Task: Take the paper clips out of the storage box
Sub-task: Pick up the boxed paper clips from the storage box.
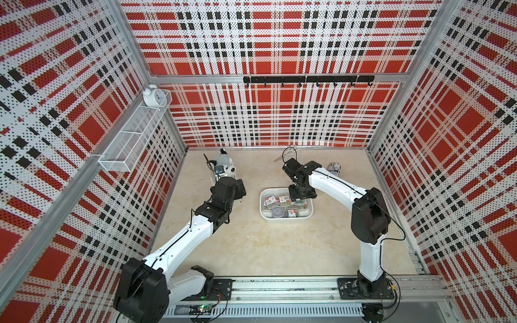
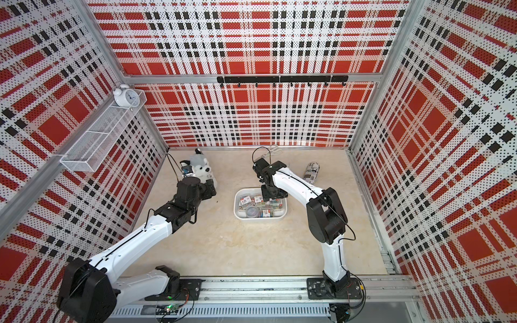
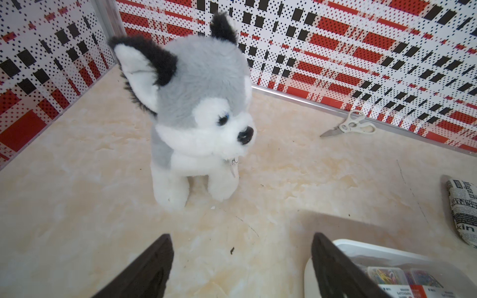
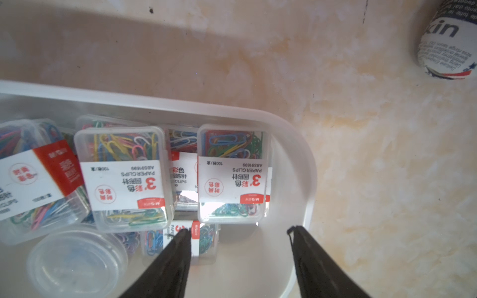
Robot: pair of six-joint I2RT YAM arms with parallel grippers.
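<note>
Crosswise, the storage box (image 1: 279,217) lies long axis left-to-right, left fingers (image 3: 149,268) and right fingers (image 4: 170,265) both open, empty.

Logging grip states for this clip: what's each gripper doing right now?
Left gripper: open, empty, facing the plush dog.
Right gripper: open, empty, over the storage box.

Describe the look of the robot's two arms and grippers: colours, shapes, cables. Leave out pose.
The left arm and right arm match: white link shells joined by bulky black joint housings, a thin black cable running along each. Both stand on black plates on a silver rail. The left gripper and right gripper have dark, tapering fingers.
</note>
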